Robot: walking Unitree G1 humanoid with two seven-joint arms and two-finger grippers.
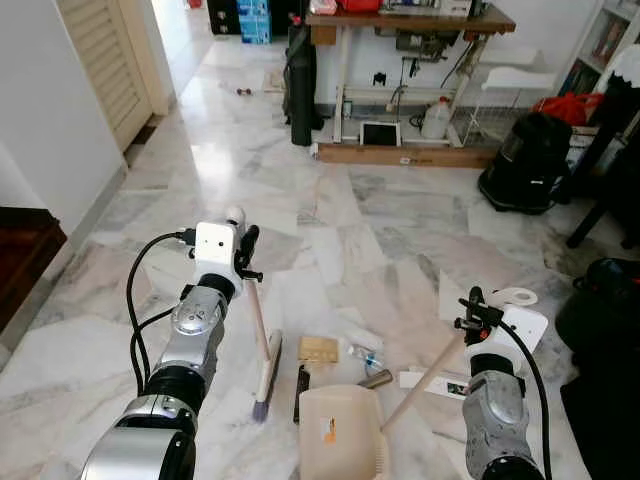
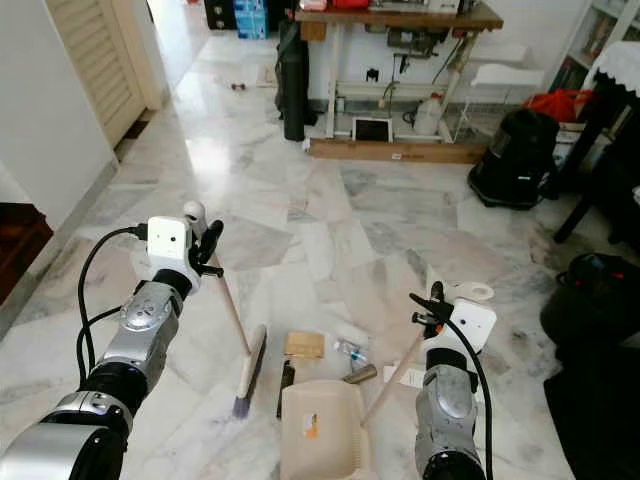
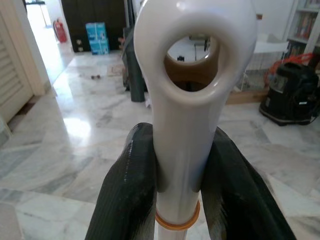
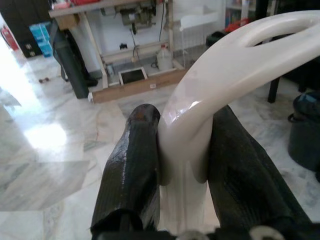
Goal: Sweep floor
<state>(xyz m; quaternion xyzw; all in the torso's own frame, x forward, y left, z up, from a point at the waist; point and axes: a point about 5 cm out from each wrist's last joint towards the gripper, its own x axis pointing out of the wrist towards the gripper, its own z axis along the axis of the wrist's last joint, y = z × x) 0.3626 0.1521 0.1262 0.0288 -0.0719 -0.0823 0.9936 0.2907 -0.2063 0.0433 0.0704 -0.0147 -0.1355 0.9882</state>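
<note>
Marble floor (image 1: 400, 250): broom (image 1: 262, 350), dustpan (image 1: 340, 435) (both hand-gripped).

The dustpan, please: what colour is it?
Cream; the dustpan shows best in the left eye view.

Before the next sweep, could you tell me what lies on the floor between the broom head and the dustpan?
In the left eye view, a dark flat strip lies between the broom head and dustpan.

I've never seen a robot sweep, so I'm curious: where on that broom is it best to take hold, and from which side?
Near the top of the broom's handle, just below the cream end with the hanging hole. The stick leans up from the bristles on the floor, so its top is the free end. The left gripper grips there, one black finger on each side; coming sideways onto the round stick probably suits it.
</note>
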